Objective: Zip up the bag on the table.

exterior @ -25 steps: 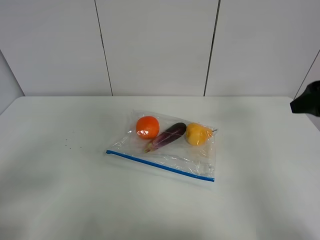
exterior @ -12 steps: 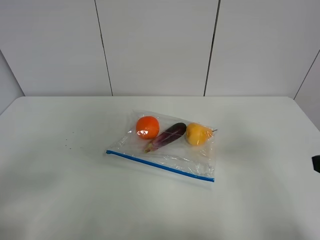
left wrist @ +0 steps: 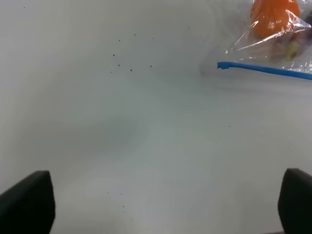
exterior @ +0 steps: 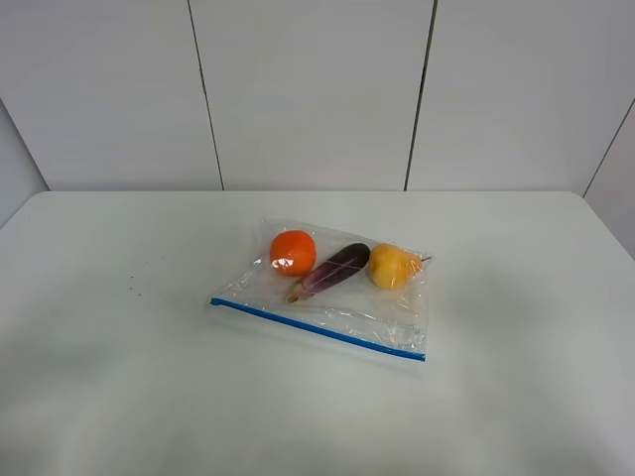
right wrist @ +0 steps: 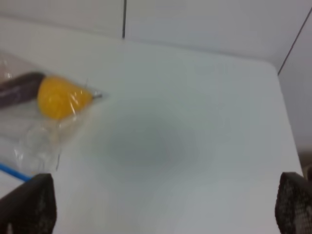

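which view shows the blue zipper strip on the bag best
The exterior high view: the whole zipper strip runs end to end along the bag's near edge. The left wrist view catches only one end of it, cut off by the frame. The right wrist view shows just a short blurred piece.

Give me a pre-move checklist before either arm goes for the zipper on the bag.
1. Bag lies flat on the table: ok.
2. Blue zipper strip is in plain view along the bag's near edge, nothing on it: ok.
3. Zipper sealed or open: cannot tell.
4. Left gripper open and empty, well above the table: ok.
5. Right gripper open and empty, well above the table: ok.
6. Both arms out of the high camera's view, so their approach paths: cannot tell.
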### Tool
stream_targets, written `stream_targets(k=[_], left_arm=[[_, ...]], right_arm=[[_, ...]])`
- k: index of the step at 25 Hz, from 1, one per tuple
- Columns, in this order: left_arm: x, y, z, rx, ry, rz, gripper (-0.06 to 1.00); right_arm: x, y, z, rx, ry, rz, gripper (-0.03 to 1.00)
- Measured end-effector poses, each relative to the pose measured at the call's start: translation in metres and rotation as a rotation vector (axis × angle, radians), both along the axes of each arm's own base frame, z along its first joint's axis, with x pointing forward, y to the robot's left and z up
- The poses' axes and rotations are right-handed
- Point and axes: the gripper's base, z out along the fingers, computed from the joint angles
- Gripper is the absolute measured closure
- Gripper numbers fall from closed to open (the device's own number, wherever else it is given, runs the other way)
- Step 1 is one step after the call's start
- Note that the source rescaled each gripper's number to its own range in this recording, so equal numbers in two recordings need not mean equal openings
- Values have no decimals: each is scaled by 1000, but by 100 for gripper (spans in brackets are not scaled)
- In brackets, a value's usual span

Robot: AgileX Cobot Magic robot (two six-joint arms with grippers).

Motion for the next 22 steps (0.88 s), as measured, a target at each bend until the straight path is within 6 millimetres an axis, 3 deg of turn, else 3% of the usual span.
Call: stream_targets(k=[4,13,22], left_arm=[[0,0,0,0,0,0,-5],[0,0,0,0,0,0,-5],[0,0,0,0,0,0,-5]], right_arm=[[-17,-2,-5,11,-79,-39,-3],[-2,-4,-33,36,20,-62,-3],[1,-4,-41,44,59,-66,-3]])
